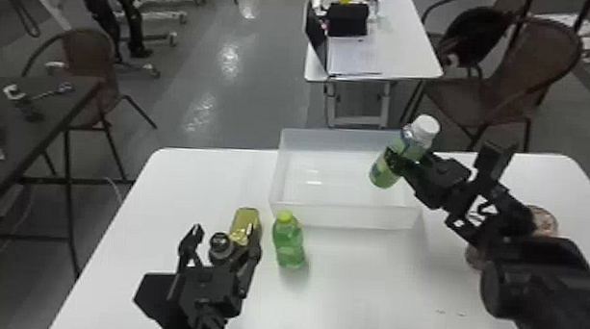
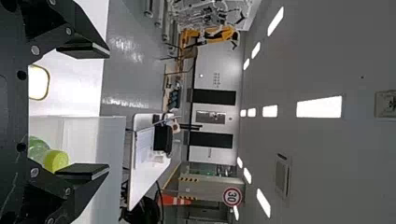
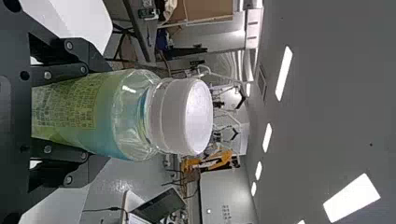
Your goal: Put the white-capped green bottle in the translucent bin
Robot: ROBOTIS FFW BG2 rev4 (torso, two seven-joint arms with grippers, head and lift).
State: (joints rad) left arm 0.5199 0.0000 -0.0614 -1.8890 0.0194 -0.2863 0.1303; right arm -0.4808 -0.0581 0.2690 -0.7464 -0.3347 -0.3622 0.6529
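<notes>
We are grasping the white-capped green bottle (image 1: 409,146) in the right gripper (image 1: 406,161), with its fingers closing around the body and the white cap (image 1: 426,127) projecting beyond them. We are positioning this bottle over the right-hand part of the translucent bin (image 1: 344,216), as seen in the head view; it is leaning, with its cap pointing up and away from its base. We are holding the left gripper (image 1: 226,230) released, its two fingers standing apart above the near left part of the white table (image 1: 360,285). Near that gripper, we are observing a dark-capped item (image 1: 221,247) and, just beyond it, a yellow-green container (image 1: 246,220). A green bottle with a yellow-green cap (image 1: 289,243) is standing upright on the table, just outside the bin's near wall.
</notes>
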